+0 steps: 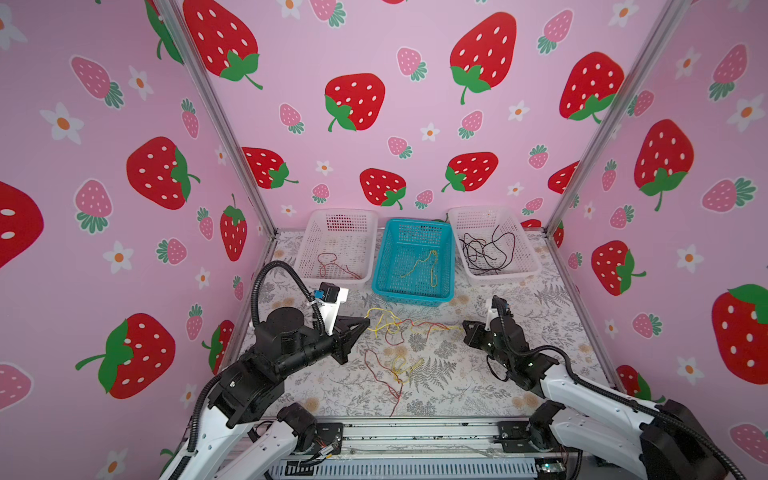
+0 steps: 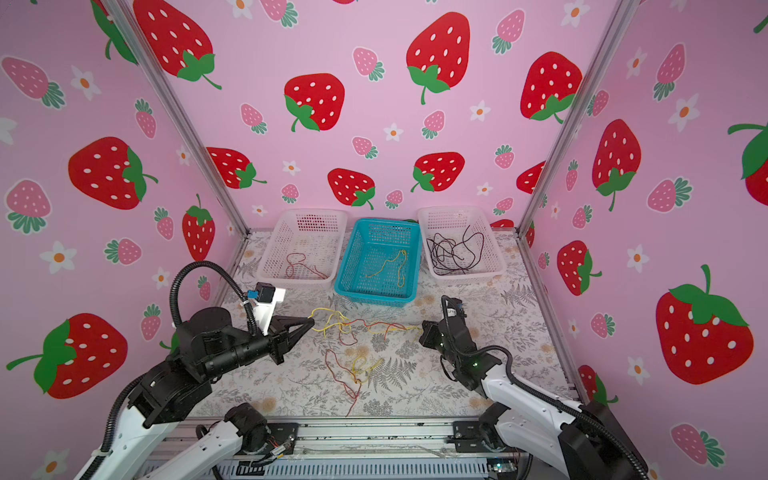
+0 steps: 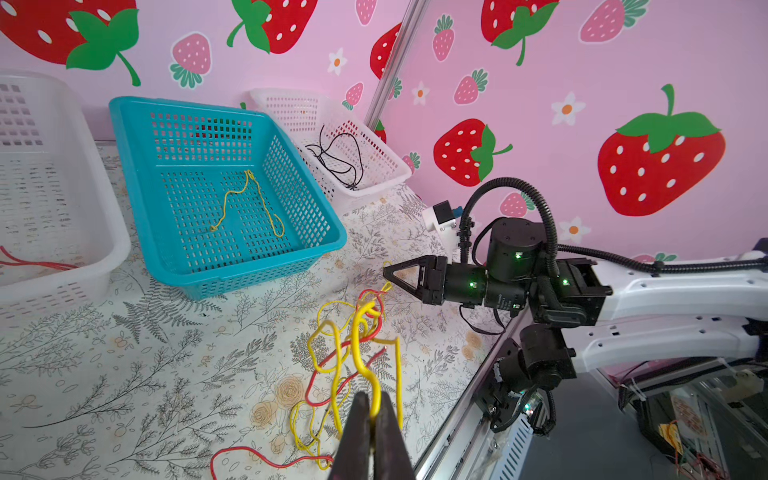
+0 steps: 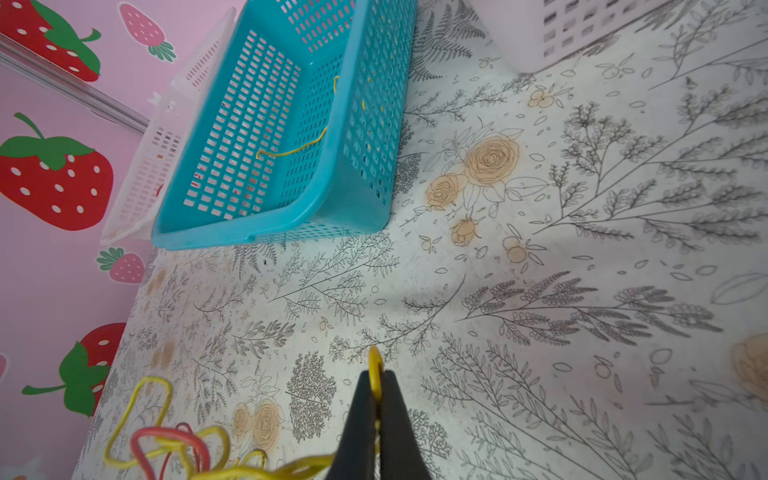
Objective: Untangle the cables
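- Left gripper [image 1: 366, 321] — in front of the blue basket [image 1: 415, 293], off its left corner; jaws pinched together on one end of a yellow cable [image 3: 358, 336].
- Left white basket [image 1: 309, 237], just left of the blue basket: one red cable [image 1: 328, 262] inside.
- Cables [image 1: 390, 332], red and yellow, knotted on the floral mat [image 1: 540, 332] directly in front of the blue basket; a second clump [image 1: 397, 370] of red and yellow lies farther out from it.
- Blue basket: one yellow strand [image 1: 424, 266] on its floor.
- Right white basket [image 1: 528, 253], just right of the blue basket: black cables [image 1: 486, 249] heaped inside.
- Right gripper [image 1: 464, 326] — in front of the blue basket, off its right corner; jaws clamped on the yellow cable's other end.
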Robot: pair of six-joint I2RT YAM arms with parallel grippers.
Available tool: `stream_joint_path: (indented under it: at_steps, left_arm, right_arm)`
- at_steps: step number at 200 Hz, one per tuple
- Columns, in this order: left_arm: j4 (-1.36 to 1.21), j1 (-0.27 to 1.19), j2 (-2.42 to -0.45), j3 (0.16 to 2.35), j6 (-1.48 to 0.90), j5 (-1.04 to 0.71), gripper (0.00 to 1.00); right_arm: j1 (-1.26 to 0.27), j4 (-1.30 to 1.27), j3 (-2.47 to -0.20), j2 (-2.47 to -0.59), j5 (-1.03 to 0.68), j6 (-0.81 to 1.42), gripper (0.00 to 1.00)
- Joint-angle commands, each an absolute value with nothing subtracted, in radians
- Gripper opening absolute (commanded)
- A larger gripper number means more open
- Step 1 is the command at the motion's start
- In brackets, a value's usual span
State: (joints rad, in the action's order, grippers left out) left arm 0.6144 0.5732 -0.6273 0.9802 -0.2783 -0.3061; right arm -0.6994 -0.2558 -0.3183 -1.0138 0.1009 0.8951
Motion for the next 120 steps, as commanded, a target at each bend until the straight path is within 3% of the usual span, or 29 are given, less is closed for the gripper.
stream_joint_path:
  at_steps: [1, 37, 63, 95, 120]
  left_arm:
    - [0.71, 0.554, -0.642, 1.096, -0.18, -0.239, 0.0]
    - [0.746, 0.528, -0.604, 1.086, -0.146, -0.176, 0.0]
    - [0.713, 0.519, -0.608, 1.048, -0.172, -0.273, 0.0]
    - [0.612, 0.52, -0.649, 0.989, -0.239, -0.405, 0.0]
    - [0.578, 0.52, -0.709, 0.99, -0.258, -0.474, 0.0]
  right_arm:
    - [-0.655, -0.146, -0.272, -1.055, 0.152, 0.858, 0.0]
    - [-0.637, -0.128, -0.285, -1.07, 0.103, 0.753, 0.0]
    - [-0.645, -0.111, -0.349, -1.091, -0.034, 0.648, 0.0]
    - [-0.671, -0.122, -0.389, -0.989, -0.088, 0.545, 0.38]
    - [-0.724, -0.123, -0.431, -0.918, -0.113, 0.455, 0.51]
